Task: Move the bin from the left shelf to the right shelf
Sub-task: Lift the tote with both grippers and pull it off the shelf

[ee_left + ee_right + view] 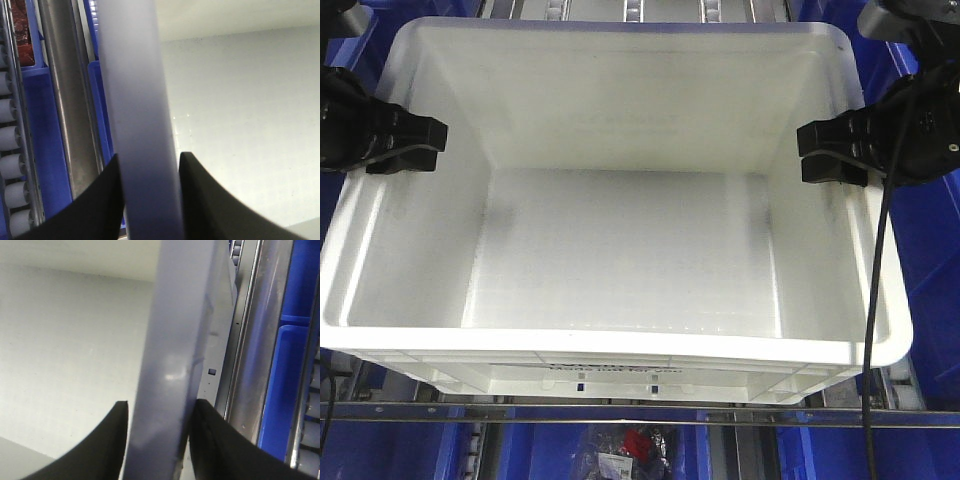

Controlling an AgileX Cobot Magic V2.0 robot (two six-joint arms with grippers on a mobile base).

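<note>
The bin (620, 250) is a large white plastic tote that fills the front view; it is empty, with faint black print on its near wall. My left gripper (425, 146) clamps its left rim, one black finger inside the wall and one outside. My right gripper (812, 153) grips the right rim the same way. In the left wrist view the rolled rim (132, 100) runs between the left gripper's (150, 165) fingers, which press on both sides. In the right wrist view the rim (175, 340) is pinched by the right gripper (159, 410).
Blue bins (930, 260) flank the tote on both sides. Roller tracks (630, 10) run behind it, and a metal shelf bar (620, 412) crosses below its near wall. A bag with something red (635, 445) lies underneath. Metal rails (65, 100) (260, 340) run close beside each gripper.
</note>
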